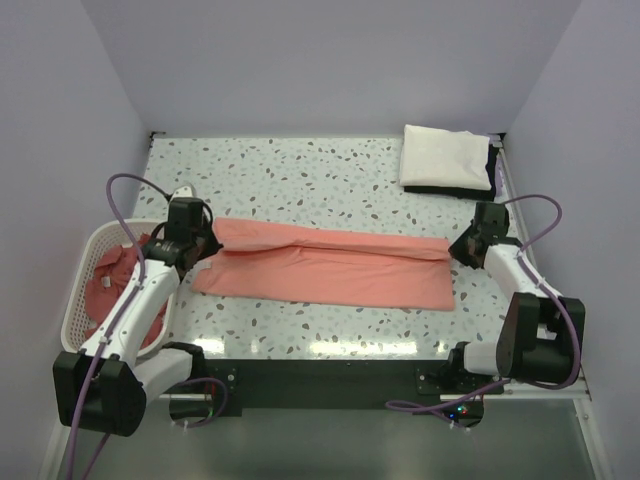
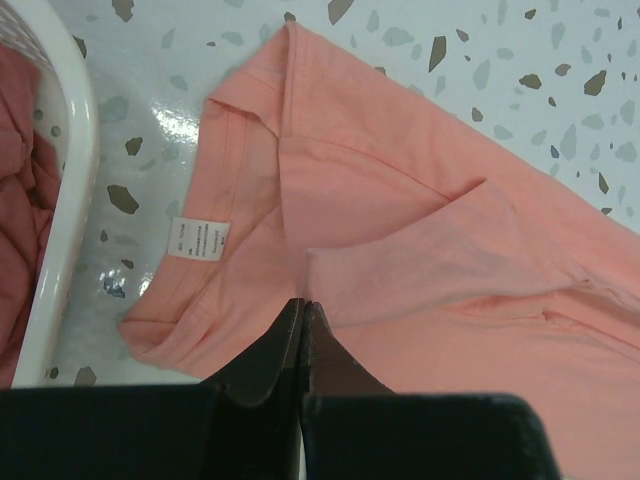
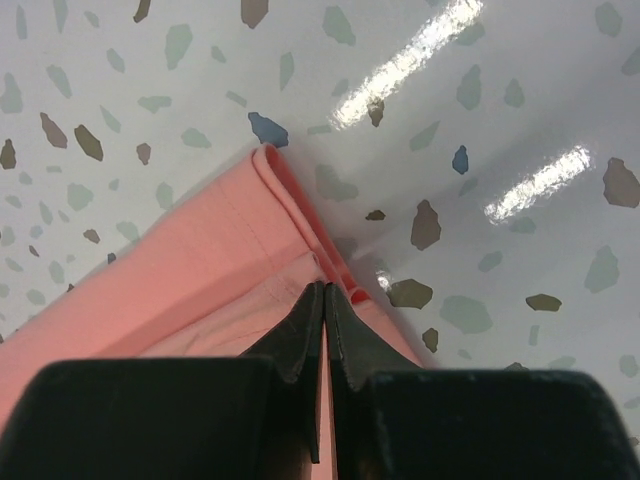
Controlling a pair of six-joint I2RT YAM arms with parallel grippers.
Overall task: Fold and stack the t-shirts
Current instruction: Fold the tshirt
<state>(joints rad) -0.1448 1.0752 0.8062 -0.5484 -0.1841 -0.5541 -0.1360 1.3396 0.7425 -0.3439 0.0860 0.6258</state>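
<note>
The t-shirt [image 1: 325, 265] lies flat across mid-frame of the top view on the desk [image 1: 300, 175], collar left, hem right, doubled lengthwise into a long band. Left claw [image 2: 303, 308] is closed, tips at the folded sleeve [image 2: 430, 265] edge, right of the neck label [image 2: 198, 239]. Right claw [image 3: 325, 292] is closed at the hem corner. Can't tell if either has a layer pinched (thin cloth, jaws look fully together). Other t-shirts [image 1: 112, 280] sit heaped in the basket [image 1: 75, 300], lower left. My read: crosswise fold is next. To do it well, get both layers in each pinch before lifting and raise both ends level. Keep the band taut so the sleeve doesn't flop out, land hem on collar with edges flush, then release.
</note>
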